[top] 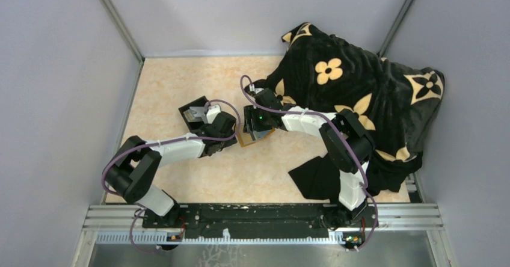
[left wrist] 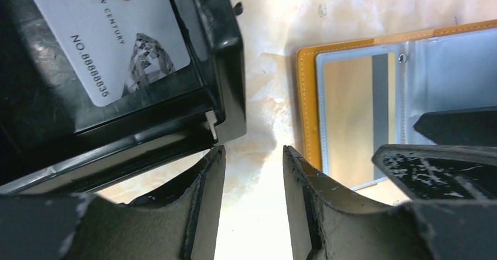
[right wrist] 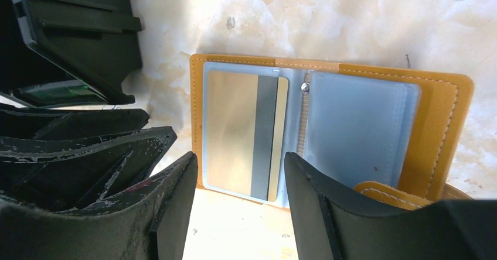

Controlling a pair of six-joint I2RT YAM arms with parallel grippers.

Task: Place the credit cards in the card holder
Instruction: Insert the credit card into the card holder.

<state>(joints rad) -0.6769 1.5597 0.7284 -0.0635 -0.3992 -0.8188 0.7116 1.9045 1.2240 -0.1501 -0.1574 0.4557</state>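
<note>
while a gold card sits in the holder below the right gripper, the silver card lies in the box just left of the left gripper; both agape, empty.

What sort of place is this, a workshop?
Probably a lab test booth: plain grey walls close in a beige tabletop, and a left arm and right arm are bolted to a metal rail at its near edge.

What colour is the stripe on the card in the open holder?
Dark grey stripe on the golden-tan plastic card; clearest in right wrist view.
</note>
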